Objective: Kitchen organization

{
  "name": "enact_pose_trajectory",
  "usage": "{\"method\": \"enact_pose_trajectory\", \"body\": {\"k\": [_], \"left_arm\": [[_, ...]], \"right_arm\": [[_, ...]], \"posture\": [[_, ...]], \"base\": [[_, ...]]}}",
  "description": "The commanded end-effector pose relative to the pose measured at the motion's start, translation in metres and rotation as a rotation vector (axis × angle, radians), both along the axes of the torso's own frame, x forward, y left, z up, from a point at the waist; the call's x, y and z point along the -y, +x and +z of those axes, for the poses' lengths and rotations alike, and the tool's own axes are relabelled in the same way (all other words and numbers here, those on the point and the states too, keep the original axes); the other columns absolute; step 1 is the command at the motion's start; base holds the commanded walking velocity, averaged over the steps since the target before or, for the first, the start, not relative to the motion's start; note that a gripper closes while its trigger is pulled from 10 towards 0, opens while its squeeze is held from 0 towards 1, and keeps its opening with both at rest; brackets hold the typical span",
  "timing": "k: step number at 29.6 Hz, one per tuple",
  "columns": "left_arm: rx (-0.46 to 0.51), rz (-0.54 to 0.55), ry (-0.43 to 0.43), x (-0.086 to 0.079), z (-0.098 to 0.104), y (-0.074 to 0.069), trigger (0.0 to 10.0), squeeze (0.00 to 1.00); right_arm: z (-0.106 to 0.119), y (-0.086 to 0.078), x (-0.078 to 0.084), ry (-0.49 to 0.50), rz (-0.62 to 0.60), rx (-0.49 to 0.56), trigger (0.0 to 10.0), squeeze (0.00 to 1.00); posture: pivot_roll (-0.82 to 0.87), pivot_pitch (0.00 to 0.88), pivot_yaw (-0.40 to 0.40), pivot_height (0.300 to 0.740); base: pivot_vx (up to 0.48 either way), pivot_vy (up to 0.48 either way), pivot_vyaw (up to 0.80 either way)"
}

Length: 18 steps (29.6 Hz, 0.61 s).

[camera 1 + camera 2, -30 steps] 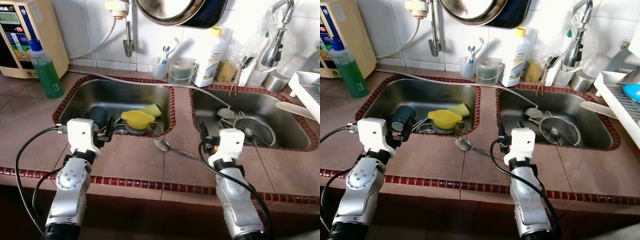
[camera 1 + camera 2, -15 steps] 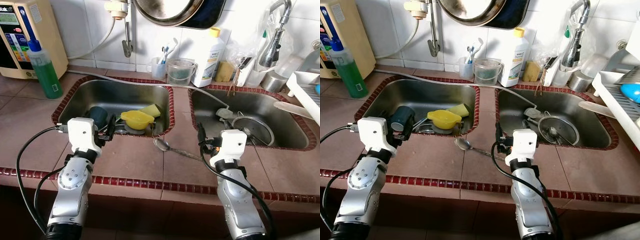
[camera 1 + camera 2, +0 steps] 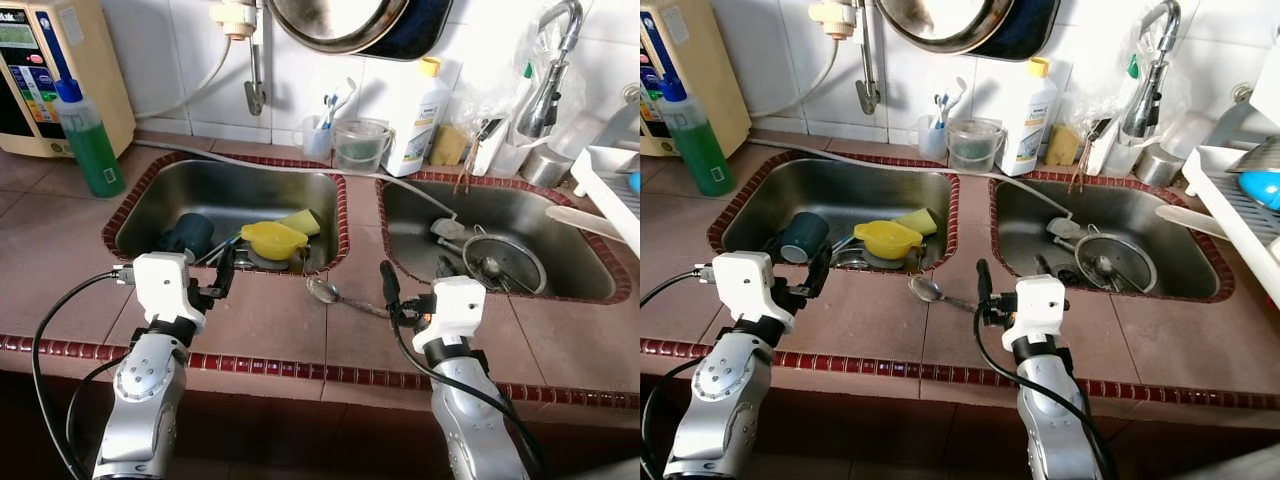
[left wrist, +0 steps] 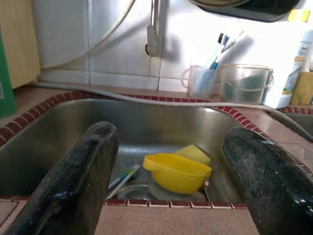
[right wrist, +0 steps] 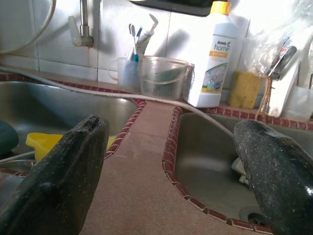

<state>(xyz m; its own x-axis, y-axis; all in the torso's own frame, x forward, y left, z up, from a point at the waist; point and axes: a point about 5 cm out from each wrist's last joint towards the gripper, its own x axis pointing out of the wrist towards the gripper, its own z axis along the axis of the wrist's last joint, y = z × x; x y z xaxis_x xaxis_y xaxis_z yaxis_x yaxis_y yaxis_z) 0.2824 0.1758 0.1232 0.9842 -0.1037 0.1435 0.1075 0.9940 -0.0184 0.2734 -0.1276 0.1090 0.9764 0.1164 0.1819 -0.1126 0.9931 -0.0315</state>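
We look down on a brown tiled counter (image 3: 270, 320) edged with small dark-red tiles, holding two stainless-steel basins. The left sink (image 3: 170, 200) contains one yellow plastic bowl (image 3: 275, 238), a yellow sponge (image 3: 305, 220) just behind it and one dark teal mug (image 3: 187, 235) lying on its side. The right sink (image 3: 590, 265) holds a round metal strainer (image 3: 497, 265) with other small utensils we cannot make out. One metal spoon (image 3: 330, 293) lies on the counter in front of the two basins.

Against the white tiled wall stand one green soap bottle (image 3: 88, 138), one white detergent bottle (image 3: 416, 118), a clear plastic cup of toothbrushes (image 3: 322, 135) and a clear plastic pitcher (image 3: 360, 143). A dark pan (image 3: 345, 22) hangs above.

Both silver arms rise from below the counter edge, wrists white and boxy. Our left pincer (image 4: 176, 181) sits at the near rim of the left sink, its two rough black fingers (image 4: 83, 171) spread wide and holding nothing, aimed at the yellow bowl. Our right pincer (image 5: 171, 186) hovers over the counter just right of the spoon, fingers likewise spread apart and empty.
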Motion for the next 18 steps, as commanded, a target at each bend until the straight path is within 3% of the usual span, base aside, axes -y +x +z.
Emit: {"method": "enact_pose_trajectory", "body": {"k": [1, 11, 12, 13, 18], "left_arm": [[0.016, -0.008, -0.004, 0.0047, 0.0069, 0.0018, 10.0, 0.00], [0.011, 0.001, -0.001, 0.0036, 0.0082, 0.0021, 10.0, 0.00], [0.010, 0.002, 0.003, 0.0034, 0.0084, 0.0022, 10.0, 0.00], [0.010, 0.002, 0.004, 0.0031, 0.0087, 0.0025, 10.0, 0.00], [0.015, 0.004, 0.013, 0.0028, 0.0102, 0.0038, 10.0, 0.00]], "right_arm": [[0.0073, 0.0044, 0.0023, -0.010, 0.001, 0.019, 10.0, 1.00], [0.0093, 0.0058, 0.0028, -0.028, -0.011, 0.029, 10.0, 1.00], [0.0097, 0.0057, 0.0027, -0.030, -0.012, 0.032, 10.0, 0.76], [0.0102, 0.0057, 0.0024, -0.034, -0.012, 0.036, 10.0, 0.00], [0.0100, 0.0050, 0.0022, -0.030, -0.015, 0.036, 10.0, 0.00]], "posture": [[-0.10, 0.000, -0.049, 0.740], [-0.10, 0.000, -0.048, 0.740], [-0.10, 0.000, -0.046, 0.740], [-0.11, 0.000, -0.042, 0.740], [-0.11, 0.000, -0.034, 0.740]], "base": [[0.000, 0.000, 0.00], [0.000, 0.000, 0.00], [0.000, 0.000, 0.00], [0.000, 0.000, 0.00], [0.000, 0.000, 0.00]]}}
